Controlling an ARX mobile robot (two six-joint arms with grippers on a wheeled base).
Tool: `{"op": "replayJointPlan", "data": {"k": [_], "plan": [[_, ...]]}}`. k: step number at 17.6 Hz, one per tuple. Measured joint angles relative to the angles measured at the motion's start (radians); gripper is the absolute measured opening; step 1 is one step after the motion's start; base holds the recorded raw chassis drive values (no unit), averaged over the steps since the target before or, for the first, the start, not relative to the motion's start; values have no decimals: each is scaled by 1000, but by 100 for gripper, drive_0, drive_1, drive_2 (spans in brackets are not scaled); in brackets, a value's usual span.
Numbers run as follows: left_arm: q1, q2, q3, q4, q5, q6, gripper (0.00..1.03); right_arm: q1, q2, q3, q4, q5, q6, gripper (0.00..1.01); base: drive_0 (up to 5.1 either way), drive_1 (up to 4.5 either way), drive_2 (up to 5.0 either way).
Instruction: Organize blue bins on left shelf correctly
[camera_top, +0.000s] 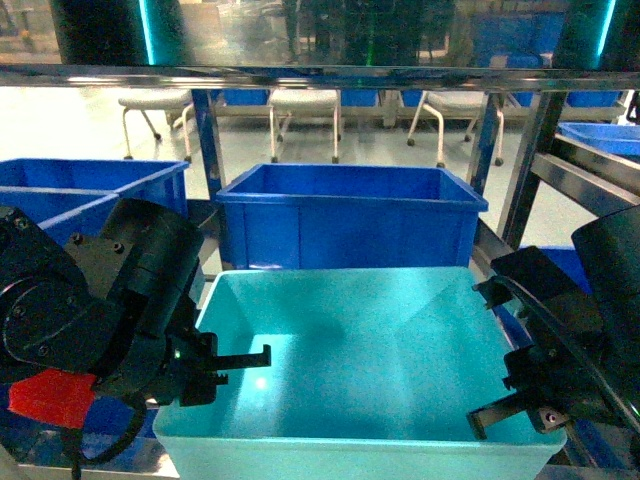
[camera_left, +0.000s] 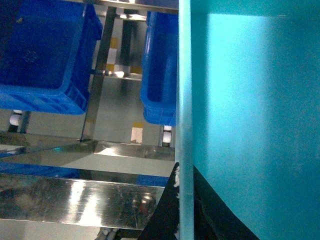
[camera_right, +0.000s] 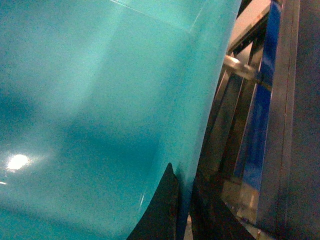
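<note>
Turquoise tub (camera_top: 360, 350) pinched at both side rims (left jaws (camera_top: 215, 365), right jaws (camera_top: 515, 400)).

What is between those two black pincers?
Head view: the large turquoise plastic tub, its glossy inside bare, spans from the left pincer to the right pincer.

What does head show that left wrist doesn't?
Head only: both grippers, left gripper and right gripper, one on each side wall of the turquoise tub, plus chairs on the floor behind the rack.
Left wrist only: the tub rim edge-on with a dark finger against its outer side, and white rollers under a royal-blue bin.
Both: the tub, royal-blue bins, steel rails.
</note>
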Motion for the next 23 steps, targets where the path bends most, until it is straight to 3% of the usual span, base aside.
{"op": "replayJointPlan", "data": {"k": [7,10,16,20,23], "plan": [[6,32,24,-11,-2,3,3,-1,37,30,-30,-6,14,3,0,0,0],[21,32,26,-7,-33,4,37,0,37,30,-37,13,-57,35,0,0,0],[22,-238,-190,160,-170,-13,99,12,-64,-87,137,-2,-90,99,0,0,0],[3,-395,-325,129,-183,-46,98,35,-154,-169,140,-20,-93,98,0,0,0],[-28,-568,-417,26,-200,-109,98,39,-264,-247,92,-29,-91,98,0,0,0]]}}
